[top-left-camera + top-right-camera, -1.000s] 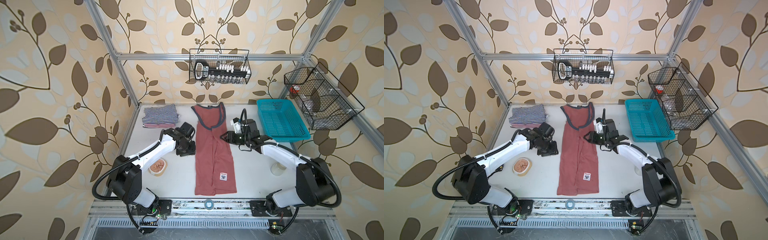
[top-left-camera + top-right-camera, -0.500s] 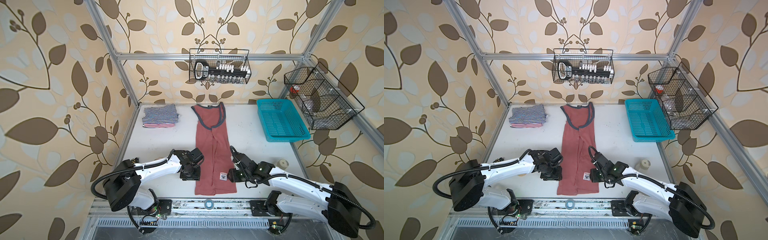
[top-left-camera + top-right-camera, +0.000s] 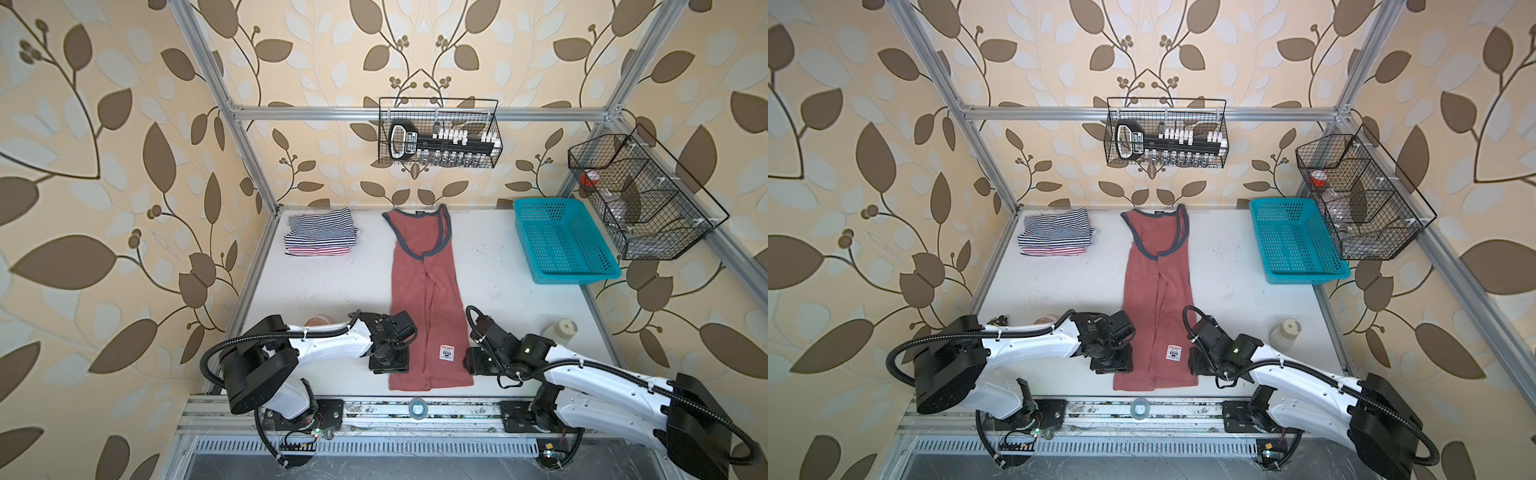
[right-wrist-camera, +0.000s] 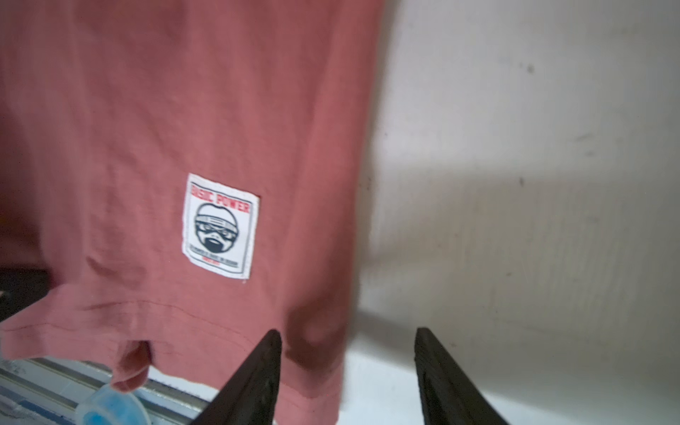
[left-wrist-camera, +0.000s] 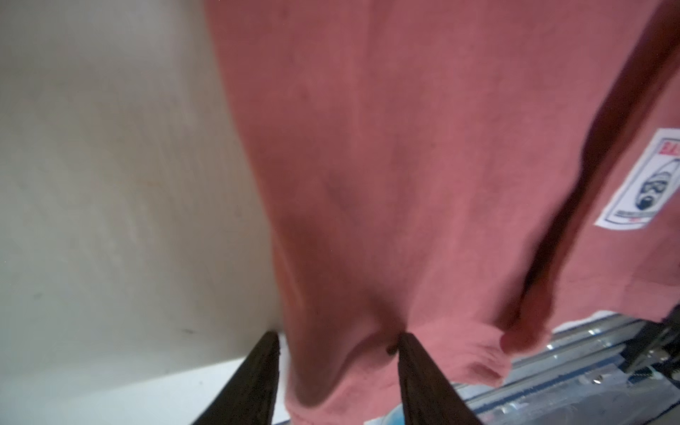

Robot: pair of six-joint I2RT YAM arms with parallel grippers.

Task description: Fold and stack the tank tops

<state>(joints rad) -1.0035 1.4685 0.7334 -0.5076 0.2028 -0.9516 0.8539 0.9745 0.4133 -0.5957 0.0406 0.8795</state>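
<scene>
Top views: the dusty red tank top (image 3: pixel 426 299) lies flat in the middle of the bench (image 3: pixel 332 299). Its sides are folded in to a narrow strip, with the neck toward the back wall and the hem toward the arm bases.
Long axis: it runs from the near edge straight to the back wall, so a hem-to-neck fold would travel along it, away from the robot.
Left gripper (image 3: pixel 390 365): sits at the hem's left corner. The left wrist view shows the jaws parted, one on bare bench and one on the cloth, with nothing pinched.
Right gripper (image 3: pixel 473 368): mirrors this at the hem's right corner, near the badge (image 4: pixel 220 225). Its jaws are likewise spread astride the side edge and are not gripping.
Nearer arm: neither, since each has its own corner.
Striped pile (image 3: pixel 320 232): two folded tank tops, navy-white over red-white, lie at the far left corner, well apart from the red one.
Next move, as I judge it: pinch both corners together, then carry the hem toward the neck.
</scene>
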